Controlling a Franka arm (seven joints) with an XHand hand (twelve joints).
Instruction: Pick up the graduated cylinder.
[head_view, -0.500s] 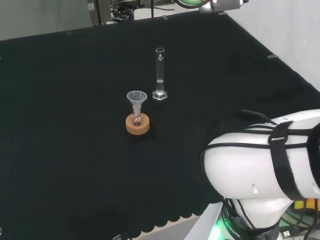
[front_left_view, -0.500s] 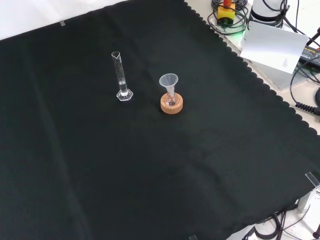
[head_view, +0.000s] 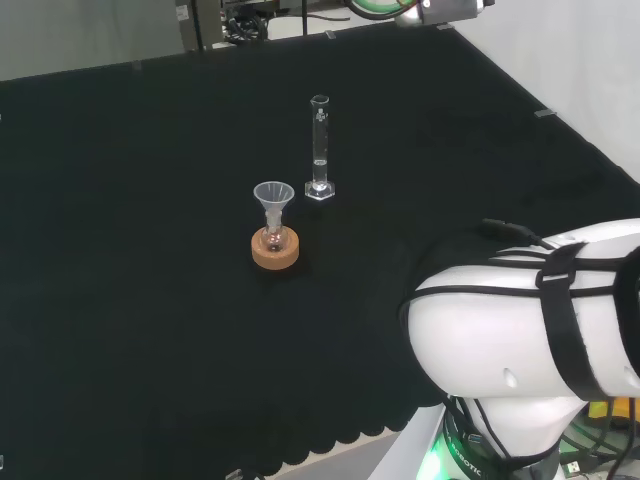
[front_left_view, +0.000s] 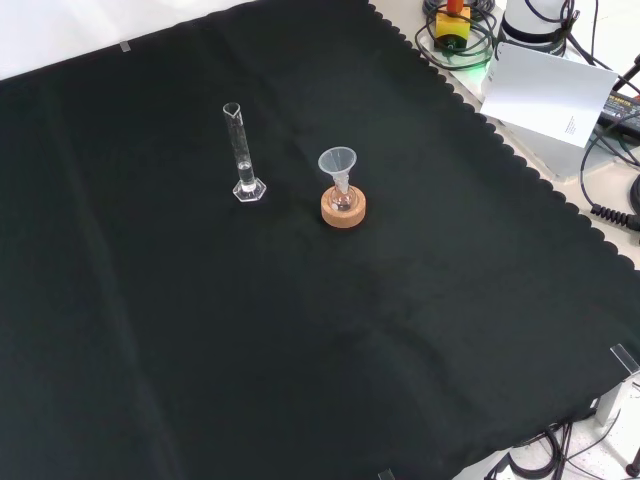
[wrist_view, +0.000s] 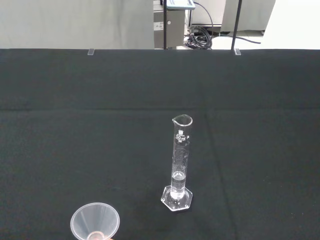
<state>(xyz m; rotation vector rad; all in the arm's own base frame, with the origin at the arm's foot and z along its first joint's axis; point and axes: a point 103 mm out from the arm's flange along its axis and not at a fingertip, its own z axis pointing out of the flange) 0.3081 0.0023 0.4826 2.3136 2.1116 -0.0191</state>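
Nothing of the pick-up is done yet, as far as the pictures let one judge: the tall, slim, clear glass graduated cylinder (head_view: 319, 146) stands upright and untouched on the black cloth (head_view: 120, 230), and the whole job of reaching, closing round it and lifting is still to come. The state of the fingers cannot be told, so places relative to them can only be given loosely: the wrist camera looks across the cloth at the cylinder from some way off, so the hand is probably well apart from it.

Going left to right in the front view, the cylinder (front_left_view: 240, 152) comes first. It is a narrow, straight tube with a small pouring lip at the rim, printed graduation marks up its wall, and a flat hexagonal foot (wrist_view: 177, 198). A little clear liquid seems to sit low in the tube, though against the dark cloth that is hard to confirm. The glass looks smooth and hard, likely slippery, and the tall shape on a small foot could tip easily.

Just to its right, apart from it, is a clear, cone-shaped plastic funnel (front_left_view: 338, 164) set in the neck of a small glass flask, which rests in a round, tan cork ring stand (front_left_view: 343, 209). The cork looks matt and grainy. The cloth is matt, faintly creased, with a scalloped edge.
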